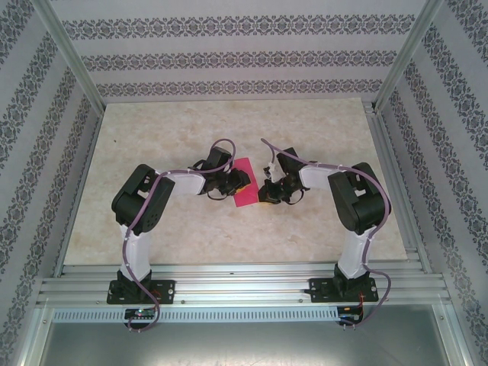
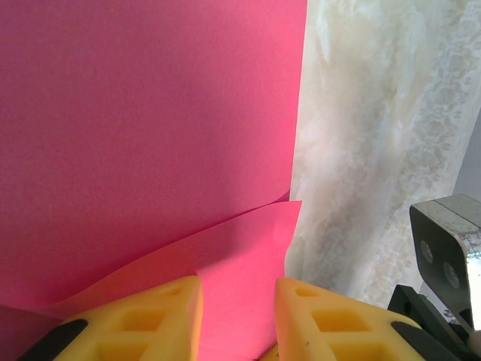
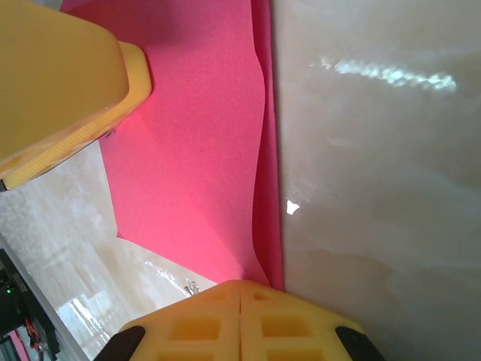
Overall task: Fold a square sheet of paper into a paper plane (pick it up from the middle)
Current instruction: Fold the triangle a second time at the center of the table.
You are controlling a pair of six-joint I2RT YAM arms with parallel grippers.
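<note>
Currently mid-fold, early stage. The square sheet of paper (image 1: 245,192) lies mid-desk (image 1: 175,137) between the two arms, not a dart yet. The left wrist view shows two layers: a big flat panel and a second flap whose edge runs diagonally across the lower part, its corner slightly lifted. So at least one fold is in, but the crease is not sharp.

On the right pincer (image 3: 240,289), the fingers are together at the sheet's right-hand edge. The top layer buckles up off the desk there and runs into the tips, so they read as pressing on that thin edge.

On the left pincer (image 2: 239,289), the fingers are apart with pink paper showing in the gap, over the sheet's other side. Can't tell whether the pads press the paper down or just sit above it. Nothing looks pinched between them. One of its yellow fingers (image 3: 68,90) shows in the right wrist view, over the paper.

My read: the step in hand is pressing the fold along the right edge while the left side anchors the sheet. The next move needs the right to slide its shut tips up along the edge, low and slow, to set the crease.

Risk: the sheet slides or the edge slips from under the tips, and the fold lands skewed.
</note>
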